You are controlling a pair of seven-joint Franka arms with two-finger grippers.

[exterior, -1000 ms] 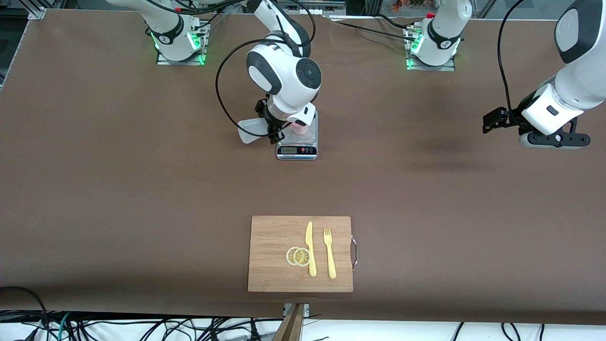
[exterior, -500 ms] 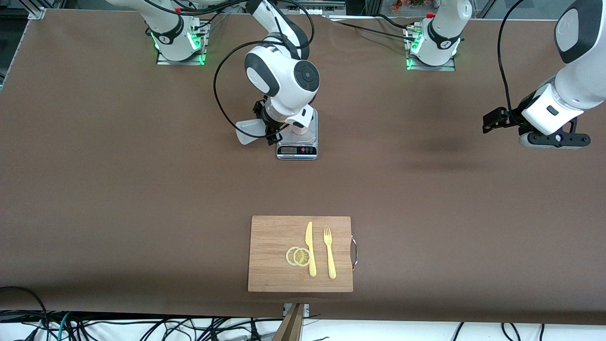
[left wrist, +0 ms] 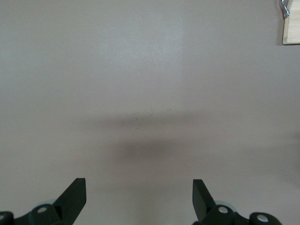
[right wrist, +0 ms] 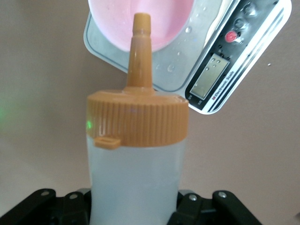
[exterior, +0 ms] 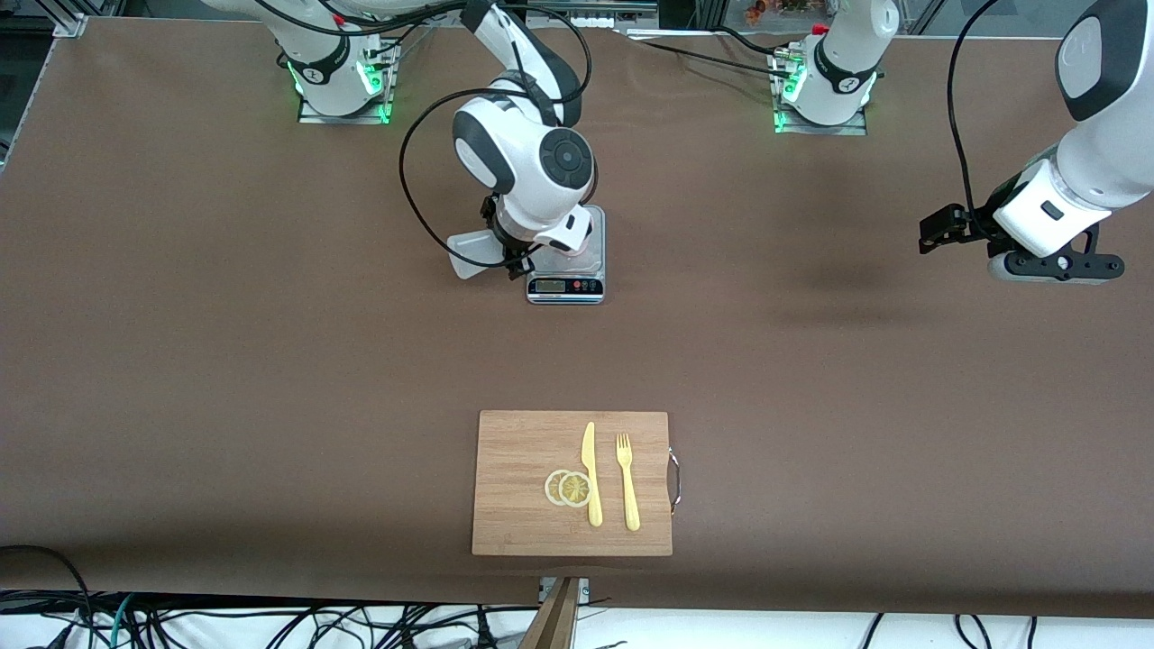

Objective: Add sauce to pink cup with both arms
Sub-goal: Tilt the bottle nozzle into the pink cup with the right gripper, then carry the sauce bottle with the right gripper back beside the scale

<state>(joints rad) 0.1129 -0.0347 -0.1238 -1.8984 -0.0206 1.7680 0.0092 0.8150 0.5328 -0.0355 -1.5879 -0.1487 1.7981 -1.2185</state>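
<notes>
The right gripper (exterior: 511,250) is clamped on the sauce bottle (exterior: 471,253), held up in the air and tipped over the kitchen scale (exterior: 566,270). From the right wrist view the bottle's whitish body (right wrist: 136,183) sits between the black fingers (right wrist: 192,211), and its orange nozzle cap (right wrist: 139,89) points at the pink cup (right wrist: 140,21), the tip just over the cup's rim. The cup stands on the scale's metal plate; in the front view it is almost wholly hidden by the right arm's wrist.

The left gripper (left wrist: 139,199) waits over bare table toward the left arm's end, its fingers (left wrist: 75,197) spread apart with nothing between them.

A wooden cutting board (exterior: 514,523) lies nearer to the front camera than the scale, carrying a yellow knife (exterior: 590,473), a yellow fork (exterior: 627,482) and two lemon slices (exterior: 567,488)
</notes>
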